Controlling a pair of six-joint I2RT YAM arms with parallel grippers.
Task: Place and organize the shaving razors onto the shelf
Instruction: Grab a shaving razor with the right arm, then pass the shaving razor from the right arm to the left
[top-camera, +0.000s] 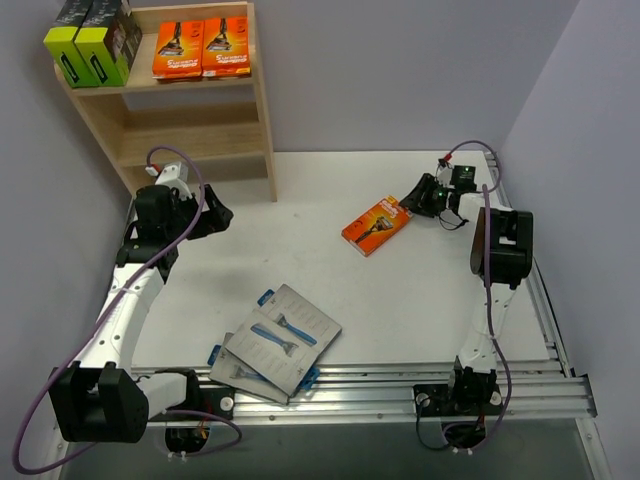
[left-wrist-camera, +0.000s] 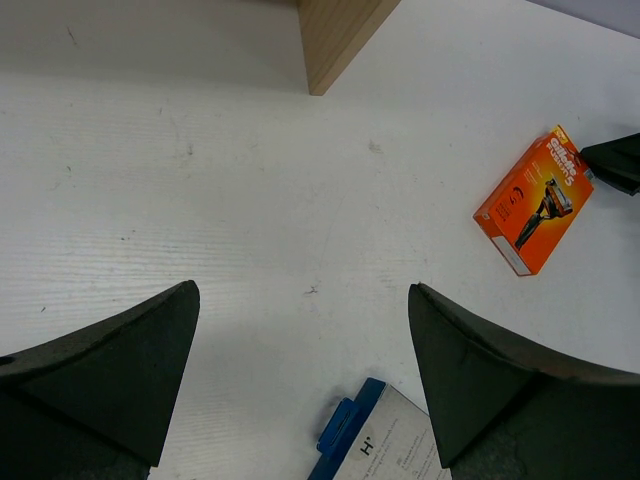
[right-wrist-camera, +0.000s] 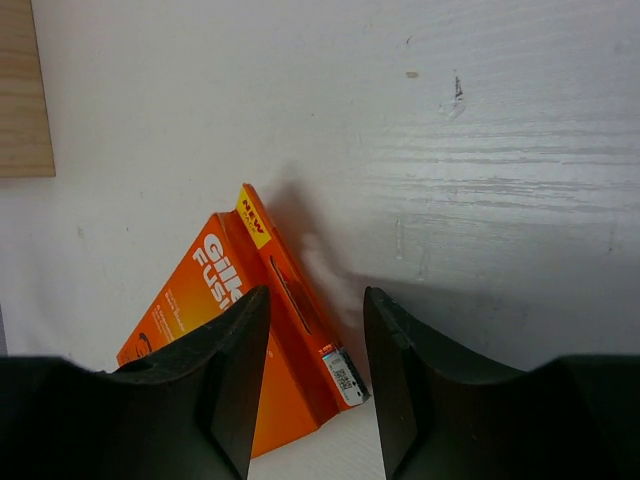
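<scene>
An orange razor pack (top-camera: 375, 225) lies flat on the white table right of centre; it also shows in the left wrist view (left-wrist-camera: 535, 200). My right gripper (top-camera: 412, 199) is partly open and closing at the pack's far end. In the right wrist view the gripper (right-wrist-camera: 316, 292) has its left finger over the pack (right-wrist-camera: 215, 330), and the pack's right edge lies between the jaws. My left gripper (top-camera: 215, 215) is open and empty (left-wrist-camera: 302, 288) beside the wooden shelf (top-camera: 262, 120). Two orange packs (top-camera: 200, 47) and black boxes with lime sides (top-camera: 92, 40) stand on the top tier. Grey cards (top-camera: 282, 340) lie overlapped near the front edge.
The shelf's lower tiers (top-camera: 190, 150) hold nothing that I can see. A corner of a grey card (left-wrist-camera: 385, 450) lies just below my left fingers. Aluminium rails (top-camera: 400, 385) run along the table's front edge. Grey walls close the left and right sides.
</scene>
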